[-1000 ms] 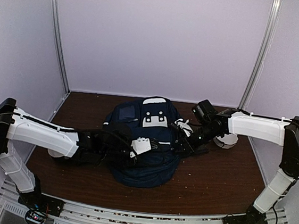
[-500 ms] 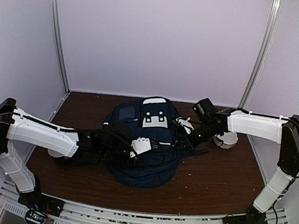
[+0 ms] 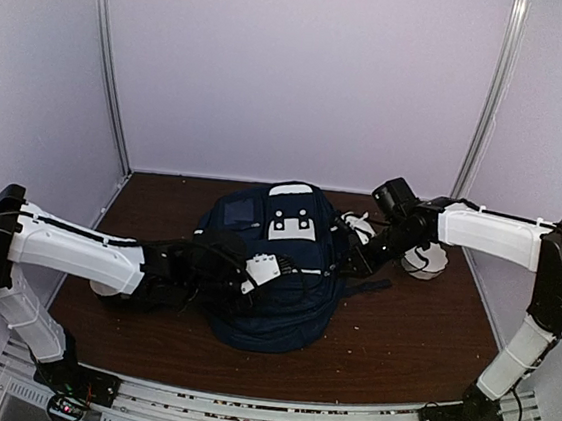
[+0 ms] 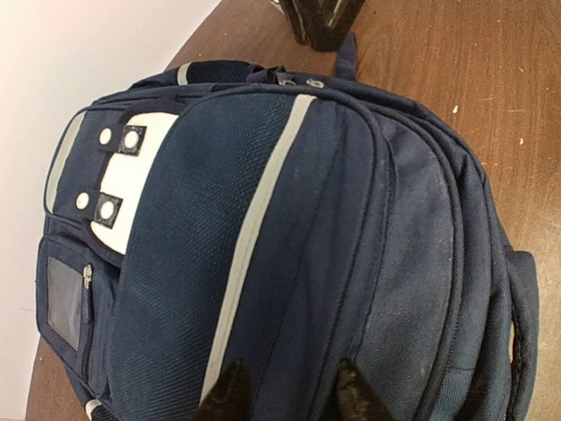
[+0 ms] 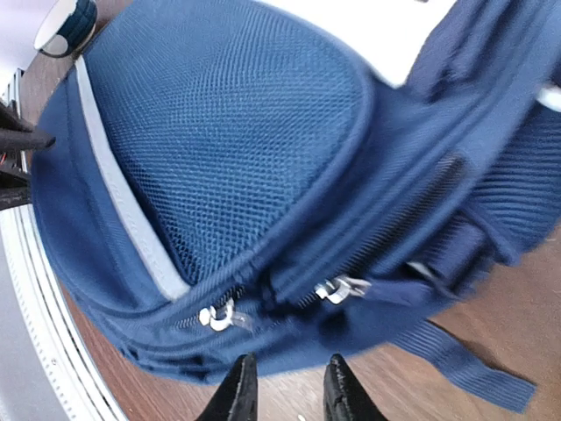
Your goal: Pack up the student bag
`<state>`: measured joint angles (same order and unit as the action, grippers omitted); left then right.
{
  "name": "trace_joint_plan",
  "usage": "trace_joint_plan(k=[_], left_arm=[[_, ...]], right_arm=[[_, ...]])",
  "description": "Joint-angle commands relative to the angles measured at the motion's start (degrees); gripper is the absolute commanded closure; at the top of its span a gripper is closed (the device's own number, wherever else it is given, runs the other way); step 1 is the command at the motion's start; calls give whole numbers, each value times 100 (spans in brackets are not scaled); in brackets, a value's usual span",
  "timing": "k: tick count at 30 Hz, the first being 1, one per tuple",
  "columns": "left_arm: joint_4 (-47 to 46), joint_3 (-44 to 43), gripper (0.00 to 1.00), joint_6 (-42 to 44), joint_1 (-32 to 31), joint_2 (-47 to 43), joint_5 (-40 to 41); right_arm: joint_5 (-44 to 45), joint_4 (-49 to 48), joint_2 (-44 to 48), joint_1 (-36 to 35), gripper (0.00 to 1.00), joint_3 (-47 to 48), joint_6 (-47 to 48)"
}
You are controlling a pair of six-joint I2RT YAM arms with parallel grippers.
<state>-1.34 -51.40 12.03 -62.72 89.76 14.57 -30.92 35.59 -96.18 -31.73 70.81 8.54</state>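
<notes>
Quick look from my remote desk: the student bag (image 3: 275, 315) is lying flat in the middle of the brown table (image 3: 420, 326), front side up, right between the two arms; the left gripper (image 4: 285, 396) hangs low over the bag's front panel, tips a little apart with just navy fabric showing in the gap, so it's not pinching anything as far as I can see; the right gripper (image 5: 286, 390) is down at the bag's right side, just beside two silver zip pulls (image 5: 337, 288), also slightly spread and holding nothing; the white patch (image 4: 140, 175) with the snaps faces up towards the far end.
</notes>
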Motion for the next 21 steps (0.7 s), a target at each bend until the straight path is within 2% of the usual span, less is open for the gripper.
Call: trace_joint_plan(k=[1, 4, 9, 13, 15, 16, 18, 19, 21], left_arm=[[262, -336, 58, -388, 38, -514, 302], [721, -596, 44, -568, 60, -758, 431], [1452, -1002, 32, -785, 347, -1325, 634], [1829, -1227, 26, -943, 866, -1926, 615], [1957, -1357, 22, -950, 1135, -2181, 617], [1995, -1405, 18, -908, 1242, -2276, 685], [2011, -1466, 4, -836, 1388, -2396, 1032], [1959, -1447, 3, -798, 1442, -2426, 1292], [1693, -1261, 2, -844, 1536, -2408, 2172]], right_arm=[[425, 180, 822, 169, 70, 70, 358], [691, 191, 1295, 295, 68, 53, 591], [1122, 52, 2105, 584, 66, 26, 615], [1626, 43, 2770, 714, 61, 223, 640], [2022, -94, 3132, 744, 50, 225, 618], [2255, -252, 3332, 766, 40, 156, 578], [2875, -578, 3581, 833, 11, 8, 272], [3239, -708, 3603, 875, 2, -33, 74], [3786, -934, 3604, 979, 0, -182, -101]])
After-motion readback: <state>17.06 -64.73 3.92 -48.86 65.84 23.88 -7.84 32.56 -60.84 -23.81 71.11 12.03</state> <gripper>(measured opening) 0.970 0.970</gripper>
